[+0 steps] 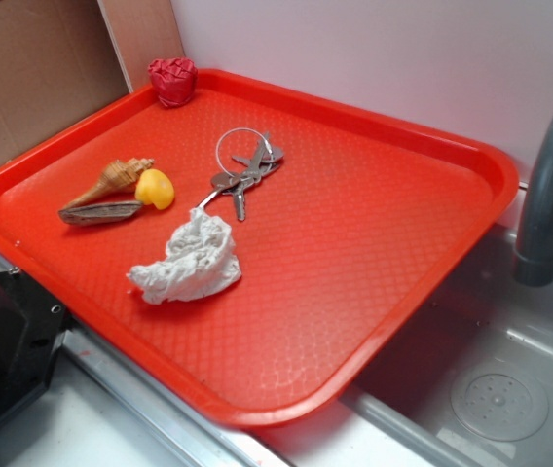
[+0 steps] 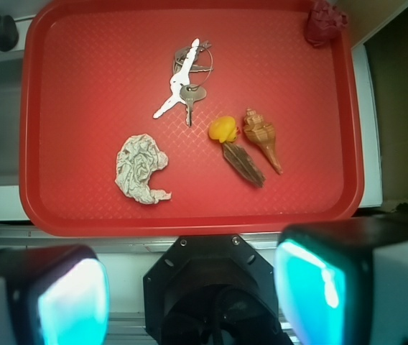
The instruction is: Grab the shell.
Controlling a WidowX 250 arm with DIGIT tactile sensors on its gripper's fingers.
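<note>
Lying on the red tray (image 1: 374,136), the shell (image 1: 111,179) sits near the tray's left edge in the exterior view, its ridged head toward the duck (image 1: 156,188) and its long tail pointing away from it. The duck, small and yellow, is just beside the shell's head, seemingly touching it. A flat dark piece (image 1: 99,212) lies alongside the shell on the nearer side, one end by the duck. Past the duck toward the tray's middle lies a bunch of keys (image 1: 245,170) on a ring, and nearer the front edge a crumpled wad of white paper (image 1: 189,259). A red heart-shaped thing (image 1: 172,81) rests in the far corner on the shell's side.

In the wrist view the pincer (image 2: 189,295) hangs above the tray's near edge, well apart from the shell (image 2: 261,136), its two fingers (image 2: 312,287) spread wide with nothing between them. A sink with a grey tap (image 1: 549,185) lies beyond the tray's opposite side.
</note>
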